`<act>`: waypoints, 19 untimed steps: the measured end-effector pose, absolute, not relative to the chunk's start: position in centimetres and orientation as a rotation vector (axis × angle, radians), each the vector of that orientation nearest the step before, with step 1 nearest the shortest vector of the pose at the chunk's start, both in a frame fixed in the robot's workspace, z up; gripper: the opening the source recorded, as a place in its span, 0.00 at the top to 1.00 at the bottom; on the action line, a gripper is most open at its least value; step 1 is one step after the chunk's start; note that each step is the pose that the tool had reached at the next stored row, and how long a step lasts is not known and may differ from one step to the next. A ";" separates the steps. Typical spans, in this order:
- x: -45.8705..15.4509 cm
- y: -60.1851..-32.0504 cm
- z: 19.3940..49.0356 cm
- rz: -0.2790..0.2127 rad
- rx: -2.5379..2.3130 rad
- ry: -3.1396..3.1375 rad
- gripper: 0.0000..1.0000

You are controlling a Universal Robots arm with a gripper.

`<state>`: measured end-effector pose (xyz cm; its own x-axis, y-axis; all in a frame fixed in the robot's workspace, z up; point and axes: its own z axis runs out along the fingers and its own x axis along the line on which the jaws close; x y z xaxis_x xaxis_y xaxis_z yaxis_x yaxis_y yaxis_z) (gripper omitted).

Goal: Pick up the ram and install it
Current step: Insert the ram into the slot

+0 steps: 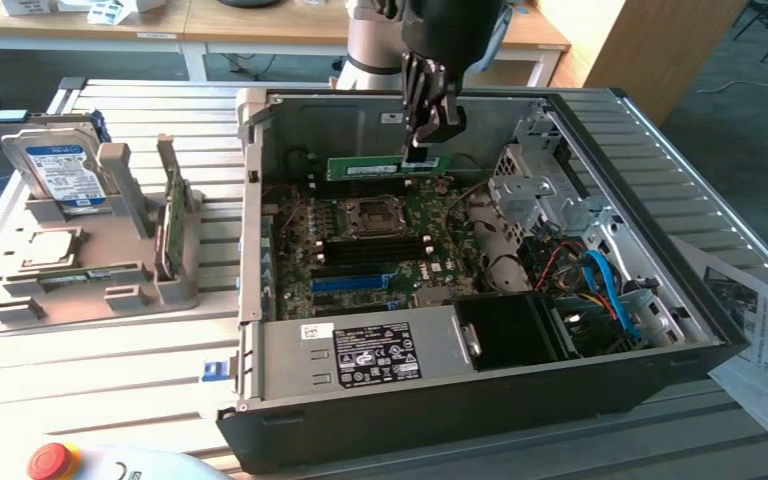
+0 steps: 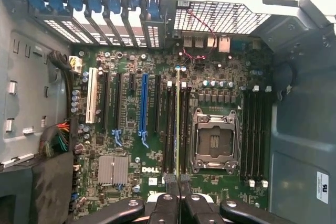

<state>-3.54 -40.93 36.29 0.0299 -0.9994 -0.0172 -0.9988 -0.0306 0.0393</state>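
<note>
Gripper (image 1: pixel 420 150) pinched ram (image 1: pixel 373 167) by its upper edge. Stick hung over motherboard (image 1: pixel 357 250) inside open case (image 1: pixel 491 400), running along black slots (image 2: pixel 170 129) beside CPU socket (image 2: pixel 214 140). Risks: slight tilt or offset could have landed edge on slot wall or in wrong slot. Stick could have slipped in narrow pinch.

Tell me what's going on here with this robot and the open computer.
The arm's gripper holds the ram inside the open case, with its fingers shut on the stick. The ram hangs on edge over the motherboard, in line with the black slots beside the CPU socket. It does not look seated yet. A hard drive stands in a grey holder at the exterior view's left.
</note>
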 end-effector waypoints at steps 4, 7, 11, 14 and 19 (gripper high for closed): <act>-3.7 -40.9 35.8 -0.062 2.242 -2.177 0.89; -3.7 -40.9 35.6 -0.062 2.242 -2.177 0.89; -3.7 -40.9 35.6 -0.062 2.241 -2.177 0.89; -3.7 -40.9 35.6 -0.062 2.242 -2.177 0.89; -3.7 -40.9 35.4 -0.062 2.242 -2.177 0.89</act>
<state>-3.71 -40.93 35.43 0.0288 -0.9994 -0.0175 -0.9988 -0.0295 0.0391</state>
